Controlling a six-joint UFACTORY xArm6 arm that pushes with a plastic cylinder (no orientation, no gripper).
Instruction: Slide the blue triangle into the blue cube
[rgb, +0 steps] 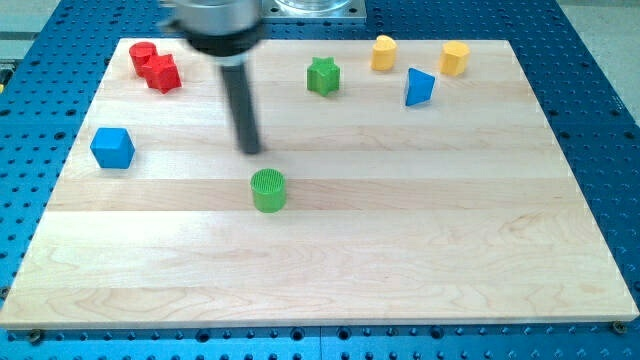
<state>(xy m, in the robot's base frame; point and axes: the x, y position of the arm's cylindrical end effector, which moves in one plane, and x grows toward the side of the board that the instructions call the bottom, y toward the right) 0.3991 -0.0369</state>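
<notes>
The blue triangle (419, 87) lies near the view's top right on the wooden board. The blue cube (112, 147) sits near the board's left edge, far from the triangle. My tip (251, 150) is moving quickly, low over the board between them, closer to the cube, just above and left of the green cylinder (268, 190). The tip touches no block.
A red cylinder (142, 57) and a red star-like block (163, 74) sit touching at the top left. A green star (323, 76) lies at top centre. Two yellow blocks (384, 52) (455, 58) stand at the top right, above the triangle. The board (400, 250) ends on a blue perforated table.
</notes>
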